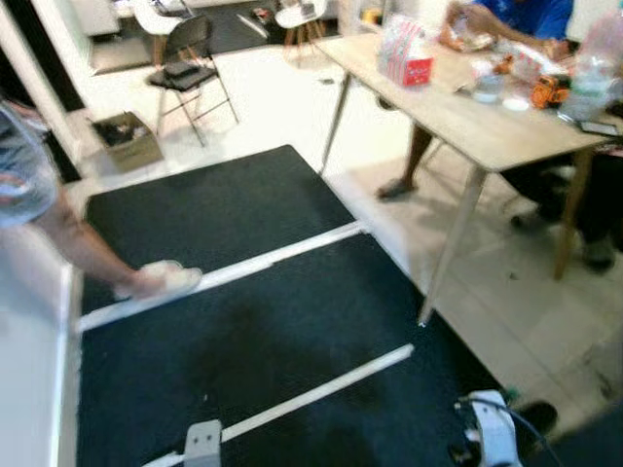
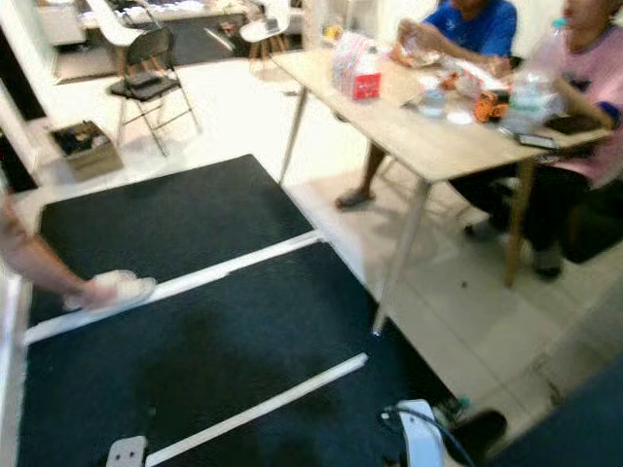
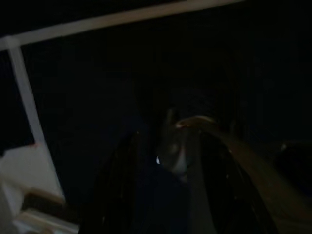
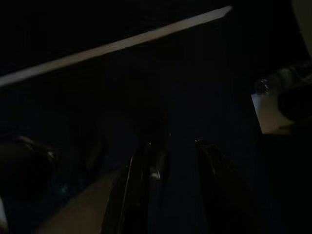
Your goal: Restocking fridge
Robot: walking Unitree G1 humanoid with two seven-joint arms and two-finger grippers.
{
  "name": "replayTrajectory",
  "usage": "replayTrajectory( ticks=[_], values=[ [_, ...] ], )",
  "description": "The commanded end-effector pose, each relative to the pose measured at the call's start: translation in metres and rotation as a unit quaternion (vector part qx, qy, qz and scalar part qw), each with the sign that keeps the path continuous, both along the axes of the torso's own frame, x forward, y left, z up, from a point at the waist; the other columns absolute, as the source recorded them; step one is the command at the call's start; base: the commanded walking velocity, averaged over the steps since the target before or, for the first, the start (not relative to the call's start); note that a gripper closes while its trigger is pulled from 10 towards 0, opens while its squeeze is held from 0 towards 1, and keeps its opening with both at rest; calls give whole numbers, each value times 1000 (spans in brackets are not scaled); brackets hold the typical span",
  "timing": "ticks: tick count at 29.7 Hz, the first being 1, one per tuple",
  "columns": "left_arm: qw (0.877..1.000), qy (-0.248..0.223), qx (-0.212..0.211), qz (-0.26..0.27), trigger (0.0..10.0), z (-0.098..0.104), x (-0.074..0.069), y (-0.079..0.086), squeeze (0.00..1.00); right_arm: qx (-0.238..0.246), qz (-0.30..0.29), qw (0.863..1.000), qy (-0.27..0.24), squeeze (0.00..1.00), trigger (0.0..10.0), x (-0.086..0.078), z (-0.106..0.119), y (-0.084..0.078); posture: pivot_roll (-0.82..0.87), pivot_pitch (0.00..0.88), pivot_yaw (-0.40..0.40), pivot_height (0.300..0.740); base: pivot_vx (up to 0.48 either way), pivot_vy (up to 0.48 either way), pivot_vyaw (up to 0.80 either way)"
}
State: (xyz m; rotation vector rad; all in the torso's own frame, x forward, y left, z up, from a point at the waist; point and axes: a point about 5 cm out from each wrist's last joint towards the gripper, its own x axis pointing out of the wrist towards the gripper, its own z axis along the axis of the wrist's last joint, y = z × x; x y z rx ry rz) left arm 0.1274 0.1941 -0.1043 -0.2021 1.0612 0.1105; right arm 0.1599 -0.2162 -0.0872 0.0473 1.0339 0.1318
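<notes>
Both arms (image 1: 202, 443) move over dark mat (image 1: 253, 341), right gripper (image 4: 170, 161) parted and empty, left gripper's (image 3: 165, 161) state untellable; transit step, finding the fridge comes next.

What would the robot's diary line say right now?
place: dark mat beside table | arms: both moving | left fingers: unclear | right fingers: apart, empty | people: seated at table; foot on mat | fridge: unseen

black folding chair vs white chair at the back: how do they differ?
The black folding chair is dark with thin metal legs; the white chair is pale. The black folding chair stands nearer the robot, close to the cardboard box; the white chair stands further back, beyond the far end of the wooden table. The black one shows whole; the white one is cut by the frame's top. Both are unoccupied.
</notes>
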Motion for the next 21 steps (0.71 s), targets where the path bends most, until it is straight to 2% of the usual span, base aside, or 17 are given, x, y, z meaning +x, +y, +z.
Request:
replayTrajectory(
  ticks=[1,11,13,16,18,21],
  values=[
    [1000,-1,-3,-2,10000,0,2,0,0,-2,-11,1000,5,0,10000,-4,-2,-2,-48,0,-10,740,0,0,0],
    [1000,0,-7,7,10000,1,1,2,0,-24,-33,999,24,0,10000,-10,-4,-5,-47,0,-6,740,0,0,0],
    [1000,0,-4,-10,10000,1,2,2,0,-28,-18,999,28,0,10000,-11,-5,-6,-48,0,-1,740,0,0,0],
    [1000,-5,5,-4,10000,3,5,8,0,-37,-18,999,25,0,10000,-10,-3,-10,-48,0,-6,740,0,0,0],
    [1000,-9,4,20,10000,4,7,14,0,-37,-41,998,19,0,10000,-7,-1,-15,-48,0,-6,740,0,0,0],
    [1000,-8,2,14,10000,4,7,12,0,-38,-36,998,18,0,10000,-5,-1,-14,-56,0,-8,740,0,0,0]
  ],
)
